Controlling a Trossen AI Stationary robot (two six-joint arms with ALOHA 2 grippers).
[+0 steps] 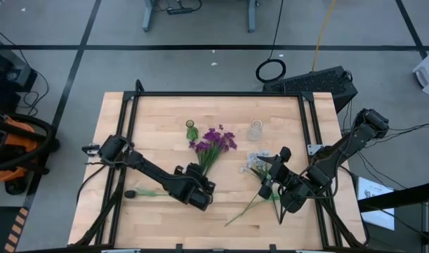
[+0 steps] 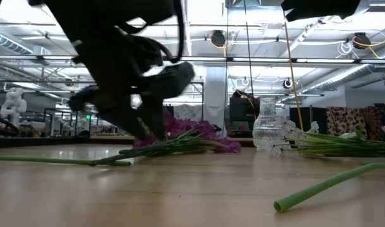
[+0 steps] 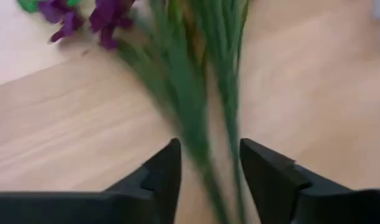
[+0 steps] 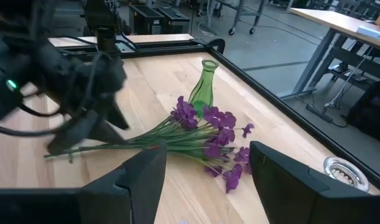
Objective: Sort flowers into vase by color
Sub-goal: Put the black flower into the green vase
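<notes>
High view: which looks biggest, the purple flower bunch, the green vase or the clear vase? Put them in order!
1. Purple flower bunch, clearly the biggest, stems included.
2. Green vase and clear vase: seen from above they look about alike, so no ranking between them.

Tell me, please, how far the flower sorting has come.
Done: purple flowers lie bunched beside the green vase, pale ones near the clear vase. In hand: the left tool, open, straddles the purple stems. Left: nothing stands in either vase; loose stems lie apart. The right tool waits open.
</notes>
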